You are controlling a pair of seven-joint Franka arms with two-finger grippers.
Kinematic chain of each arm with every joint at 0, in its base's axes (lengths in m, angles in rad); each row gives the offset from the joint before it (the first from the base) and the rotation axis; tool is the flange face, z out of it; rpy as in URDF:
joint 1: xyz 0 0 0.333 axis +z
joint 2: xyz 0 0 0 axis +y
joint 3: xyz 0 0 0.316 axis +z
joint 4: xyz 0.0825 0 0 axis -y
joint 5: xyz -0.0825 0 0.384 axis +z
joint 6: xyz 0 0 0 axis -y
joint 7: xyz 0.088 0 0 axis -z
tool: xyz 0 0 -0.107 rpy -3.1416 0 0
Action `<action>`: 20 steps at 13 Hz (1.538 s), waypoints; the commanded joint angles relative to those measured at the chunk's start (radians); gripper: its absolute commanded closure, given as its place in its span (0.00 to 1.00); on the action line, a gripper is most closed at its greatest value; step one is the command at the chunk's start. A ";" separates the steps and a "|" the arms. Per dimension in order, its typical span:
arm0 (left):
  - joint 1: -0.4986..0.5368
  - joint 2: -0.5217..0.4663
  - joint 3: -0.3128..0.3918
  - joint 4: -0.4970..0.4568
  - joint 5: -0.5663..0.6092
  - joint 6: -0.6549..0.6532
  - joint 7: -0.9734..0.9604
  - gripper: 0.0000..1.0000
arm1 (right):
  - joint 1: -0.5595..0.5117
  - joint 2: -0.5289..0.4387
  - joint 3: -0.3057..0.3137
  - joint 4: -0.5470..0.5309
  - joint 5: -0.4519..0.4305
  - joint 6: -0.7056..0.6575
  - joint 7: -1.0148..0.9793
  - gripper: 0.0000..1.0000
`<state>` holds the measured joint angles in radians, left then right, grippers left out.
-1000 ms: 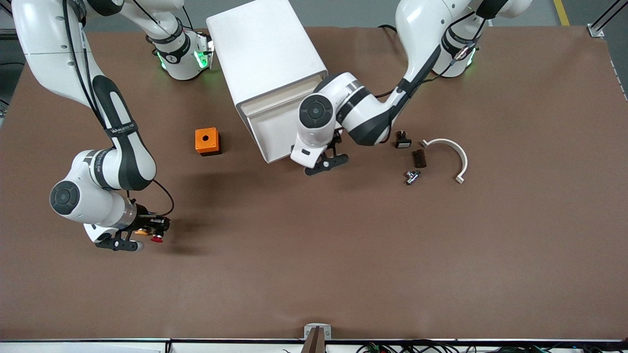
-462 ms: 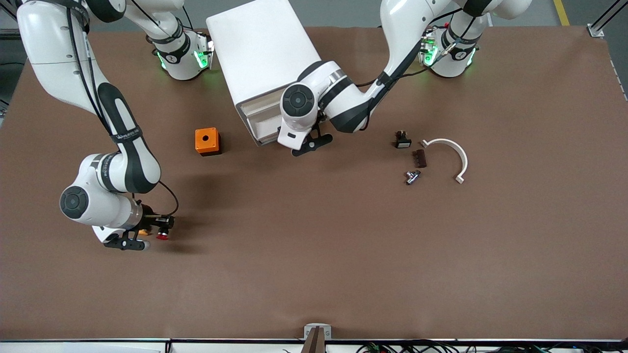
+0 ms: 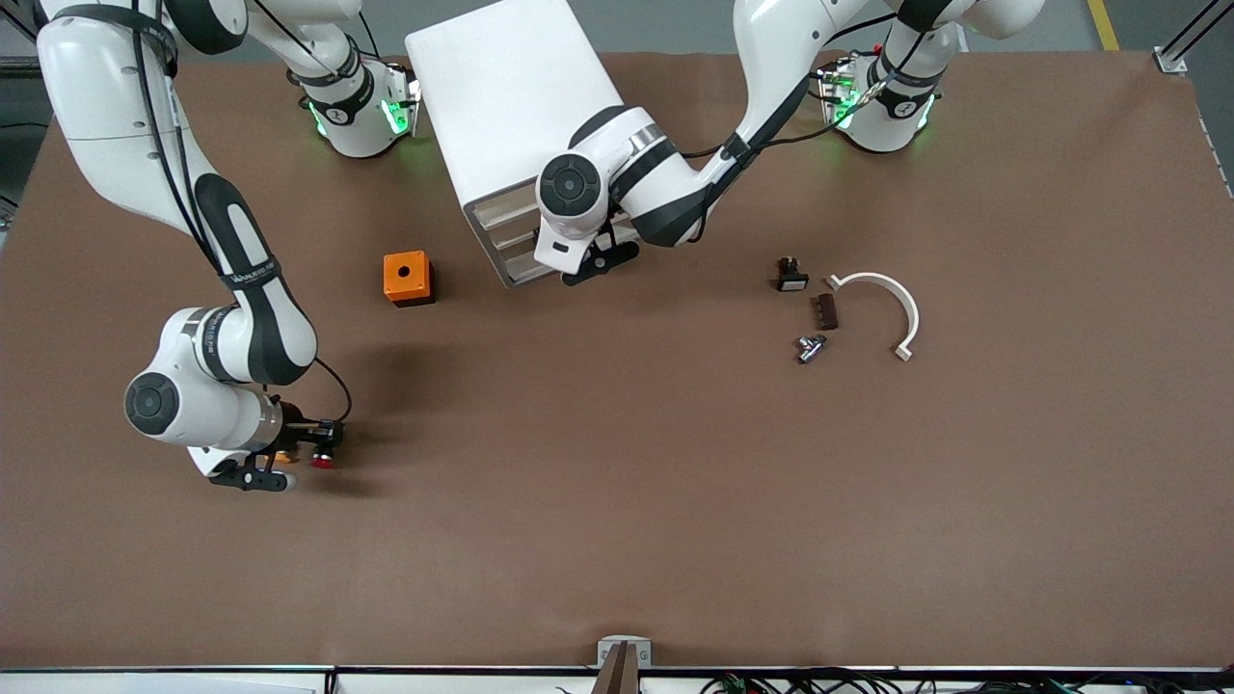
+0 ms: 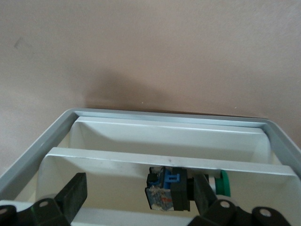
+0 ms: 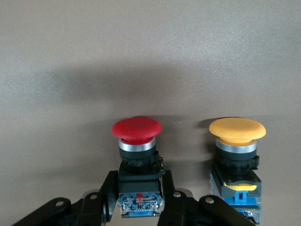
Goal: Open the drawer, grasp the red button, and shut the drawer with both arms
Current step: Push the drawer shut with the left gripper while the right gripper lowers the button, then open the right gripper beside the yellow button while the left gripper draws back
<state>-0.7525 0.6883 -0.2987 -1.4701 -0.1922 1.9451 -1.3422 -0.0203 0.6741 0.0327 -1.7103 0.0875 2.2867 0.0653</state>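
Note:
My right gripper (image 3: 310, 453) is shut on the button (image 3: 322, 461), low at the table near the right arm's end. In the right wrist view its fingers (image 5: 107, 192) clamp the black body under the button's red cap (image 5: 137, 129). The drawer (image 3: 511, 234) sits pushed in, flush with the white cabinet (image 3: 511, 96) front. My left gripper (image 3: 600, 262) is open right at that front. In the left wrist view its fingers (image 4: 74, 194) stand wide apart over white trays, with nothing gripped. A blue and black part (image 4: 168, 189) with a green end lies in one tray.
A yellow-capped button (image 5: 237, 129) stands close beside the red one. An orange box (image 3: 407, 278) sits between the cabinet and the right gripper. Toward the left arm's end lie a black white-faced button (image 3: 791, 277), a dark block (image 3: 824, 310), a metal part (image 3: 810, 347) and a white curved piece (image 3: 892, 299).
The left arm has moved toward the cabinet and the drawer, pulled out a second ago, has slid fully in. The right gripper with the button has shifted only slightly.

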 commanded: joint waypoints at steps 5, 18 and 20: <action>0.093 -0.033 0.022 0.005 0.048 -0.048 -0.005 0.00 | -0.027 -0.011 0.019 0.164 -0.008 -0.117 -0.042 0.00; 0.527 -0.216 0.024 0.051 0.329 -0.122 0.197 0.00 | -0.047 -0.433 -0.017 0.149 -0.037 -0.413 -0.044 0.00; 0.558 -0.251 0.023 0.051 0.333 -0.172 0.247 0.00 | -0.035 -0.511 -0.016 0.149 -0.061 -0.476 -0.042 0.00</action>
<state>-0.2170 0.4894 -0.2692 -1.4079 0.1149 1.8221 -1.1354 -0.0673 0.2668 0.0154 -1.4984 0.0556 1.8380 0.0012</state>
